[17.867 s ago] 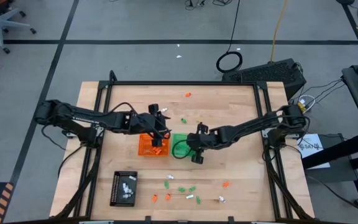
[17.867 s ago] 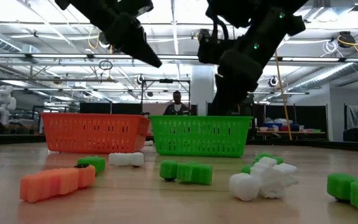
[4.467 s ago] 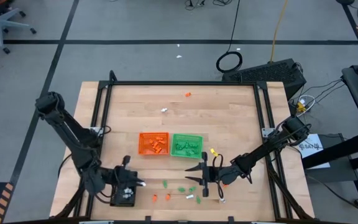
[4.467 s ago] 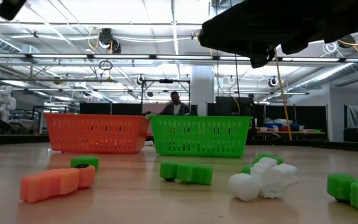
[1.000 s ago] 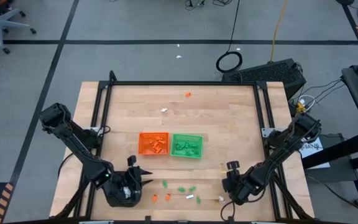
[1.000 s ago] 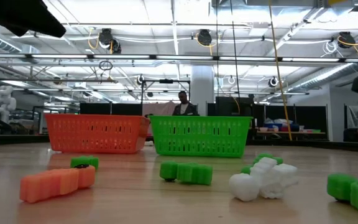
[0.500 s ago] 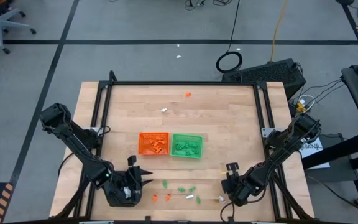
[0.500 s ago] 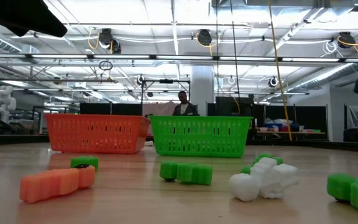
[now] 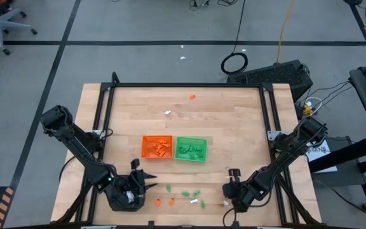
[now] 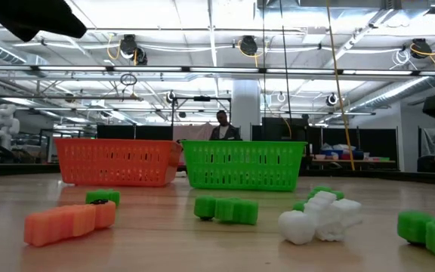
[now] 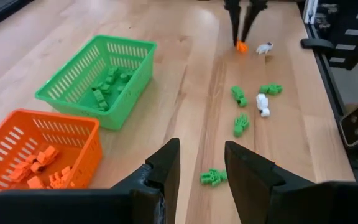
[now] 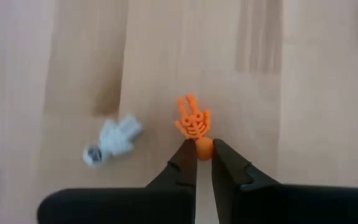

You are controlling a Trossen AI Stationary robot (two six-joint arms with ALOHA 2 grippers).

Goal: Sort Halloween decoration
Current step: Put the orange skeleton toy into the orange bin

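My right gripper (image 12: 203, 151) stands near the table's front right, shut on a small orange skeleton trinket (image 12: 193, 122); the left wrist view shows it too, far off (image 11: 242, 38). A white trinket (image 12: 112, 140) lies just beside it. My left gripper (image 11: 202, 163) hovers open at the front left (image 9: 146, 175), nothing between its fingers. Loose green trinkets (image 11: 239, 96), (image 9: 186, 193) and orange ones (image 9: 171, 201) lie along the front. The orange tray (image 9: 157, 147) and the green tray (image 9: 191, 149) hold sorted pieces. My right gripper pinches the orange skeleton's round head end (image 12: 204, 145) between its two fingertips. The fingers slant steeply down onto it from above. The skeleton's body (image 12: 192, 118) hangs just off the table, stretched out away from the fingers.
An orange trinket (image 9: 192, 97) and a white one (image 9: 168, 112) lie far back on the table. In the low view an orange piece (image 10: 70, 221), green pieces (image 10: 225, 209) and a white one (image 10: 319, 217) lie close to the camera. A person stands in the room beyond.
My right gripper has tipped a little steeper and moved from near the green tray out to the front right, over the orange skeleton. My left arm has moved from over the orange tray out to the front left.
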